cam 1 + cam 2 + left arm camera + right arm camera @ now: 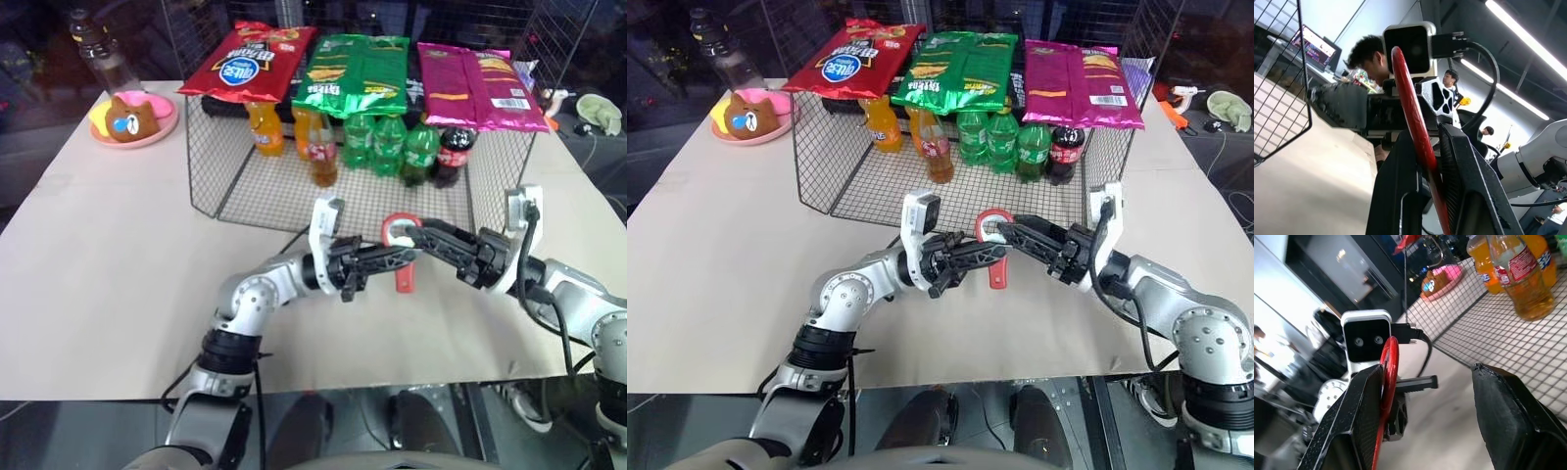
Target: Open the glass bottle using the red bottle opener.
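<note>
Here, nearest me, the left claw point(384, 260) is clamped on the red bottle opener point(400, 253), which hangs upright above the table point(108, 264): rounded head up, handle down past the fingers. In the left wrist view I see the red blade point(1415, 132) pinched between the two black fingers, edge-on, with no gap on either side.

The right claw point(416, 235) comes in from the opposite side, tips at the opener's head. Its fingers stand apart: in the right wrist view one finger point(1359, 416) lies against the opener's red edge point(1388, 377), the other finger point(1508, 406) sits well clear across an open gap. So I log it as spread, touching the opener on one side only, not gripping. The two claws meet almost tip to tip, the opener between them.

Beyond both claws stands a wire basket point(206, 171) on the table. The glass bottle point(322, 149) stands upright inside it, well apart from the claws, straight out past the left one; amber liquid, red-and-white label. Just beside it on its left-claw side are orange soda bottles point(265, 127); on its right-claw side, green bottles point(387, 145) and a dark cola bottle point(453, 155).

Three snack bags lie across the basket's top: red point(250, 61), green point(358, 70), magenta point(477, 83).

Far off beyond the left claw, a pink plate point(157, 129) holds a brown bear-face toy point(127, 119).
</note>
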Motion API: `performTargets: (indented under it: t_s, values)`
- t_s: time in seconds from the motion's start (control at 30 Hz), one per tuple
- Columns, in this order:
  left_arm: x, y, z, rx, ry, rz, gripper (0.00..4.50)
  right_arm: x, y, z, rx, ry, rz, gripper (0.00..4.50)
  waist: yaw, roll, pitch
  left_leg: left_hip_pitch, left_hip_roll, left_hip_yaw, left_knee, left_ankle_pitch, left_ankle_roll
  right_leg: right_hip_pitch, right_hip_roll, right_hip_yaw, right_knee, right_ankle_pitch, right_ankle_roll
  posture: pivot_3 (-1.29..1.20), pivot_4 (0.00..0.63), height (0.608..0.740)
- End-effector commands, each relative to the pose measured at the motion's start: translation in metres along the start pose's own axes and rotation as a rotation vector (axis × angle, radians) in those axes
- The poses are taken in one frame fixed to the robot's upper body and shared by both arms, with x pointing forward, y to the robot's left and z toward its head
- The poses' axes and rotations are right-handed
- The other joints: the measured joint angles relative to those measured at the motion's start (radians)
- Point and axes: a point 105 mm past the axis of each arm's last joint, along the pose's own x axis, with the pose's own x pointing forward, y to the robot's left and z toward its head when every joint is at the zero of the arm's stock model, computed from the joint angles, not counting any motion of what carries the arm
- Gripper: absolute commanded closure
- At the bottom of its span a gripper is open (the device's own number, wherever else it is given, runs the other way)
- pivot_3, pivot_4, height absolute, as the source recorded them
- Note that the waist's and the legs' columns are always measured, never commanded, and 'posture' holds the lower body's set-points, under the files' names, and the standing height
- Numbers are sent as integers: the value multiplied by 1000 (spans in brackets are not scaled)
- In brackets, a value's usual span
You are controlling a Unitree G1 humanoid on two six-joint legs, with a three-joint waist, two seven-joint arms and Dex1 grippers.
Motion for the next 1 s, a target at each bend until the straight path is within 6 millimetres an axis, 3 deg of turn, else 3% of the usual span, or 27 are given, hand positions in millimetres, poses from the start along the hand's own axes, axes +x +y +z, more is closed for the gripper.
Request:
performTargets:
  t_s: [0.03, 0.2, 0.4, 0.53, 0.67, 1.0]
  values:
    - [3, 1, -12, 3, 69, 19, 4410, -4, 28, 21, 81, -86, 138, 1616, 0, 0, 0, 0, 0, 0, 0, 0, 0, 0, 0, 0, 0, 0, 0, 0, 150, 740]
    - [3, 2, -12, 13, 75, 17, 4410, -5, 27, 16, 246, -96, 135, 1616, -1, 0, 0, 0, 0, 0, 0, 0, 0, 0, 0, 0, 0, 0, 0, 0, 150, 740]
    - [4, 5, -8, 36, 46, 42, 4410, -13, 24, 15, 194, -89, 112, 1616, 0, 0, 0, 0, 0, 0, 0, 0, 0, 0, 0, 0, 0, 0, 0, 0, 150, 740]
    - [4, 12, 5, 41, -32, 75, 4410, -32, 9, -6, 101, 26, 21, 1616, 6, 0, 0, -1, 0, 0, 1, 0, 1, 0, 0, -1, 0, 0, 0, 0, 150, 740]
    - [5, 11, 8, 29, -48, 63, 4410, -42, 8, -28, 37, 158, 22, 1616, 1, 0, 0, -1, 0, 0, 1, 0, 1, 0, 1, 0, 0, 0, 0, 0, 150, 740]
    - [11, 10, 6, 21, -29, 33, 4410, -14, 19, -40, -76, 217, 97, 1616, 2, 0, 0, 0, 0, 1, 2, 0, 1, 0, 1, 0, 0, 0, 0, 0, 150, 740]
